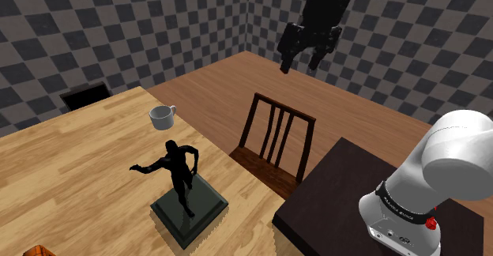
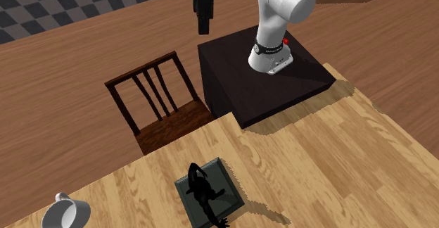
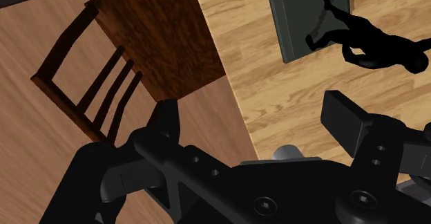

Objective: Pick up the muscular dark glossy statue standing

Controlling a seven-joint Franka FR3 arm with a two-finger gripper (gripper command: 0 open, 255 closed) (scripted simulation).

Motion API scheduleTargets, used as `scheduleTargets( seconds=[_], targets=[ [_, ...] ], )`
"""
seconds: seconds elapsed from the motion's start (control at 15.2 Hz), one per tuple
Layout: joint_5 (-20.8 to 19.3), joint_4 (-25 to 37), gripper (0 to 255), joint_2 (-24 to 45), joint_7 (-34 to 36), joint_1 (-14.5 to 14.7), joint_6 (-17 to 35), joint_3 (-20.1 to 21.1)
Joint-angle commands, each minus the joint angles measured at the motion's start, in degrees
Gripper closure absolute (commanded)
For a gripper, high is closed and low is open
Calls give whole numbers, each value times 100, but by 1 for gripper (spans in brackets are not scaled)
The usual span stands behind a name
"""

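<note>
- The step in hand is the approach. The pincer [image 1: 300,66] hangs high above the chair [image 1: 276,134], with its fingers apart and nothing between them.
- The black statue [image 1: 178,171] stands upright on its dark square base [image 1: 207,208] on the wooden worktop [image 1: 79,160], well apart from the pincer.
- In my judgement, the next move is to travel over the worktop, descend, and close around the torso.

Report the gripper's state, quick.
Gripper: open, holding nothing, up in the air and well clear of the statue.
</note>
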Motion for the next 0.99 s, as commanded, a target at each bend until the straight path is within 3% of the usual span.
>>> scheduleTargets(
  seconds=[0.0, 0.53, 0.92],
  targets=[
    [142, -34, 0, 182, 357, 16, 247, 266],
    [371, 341, 0, 1384, 1766, -82, 1209, 1340],
    [28, 957, 0, 2616, 2992, -285, 1876, 2153]
  ],
)
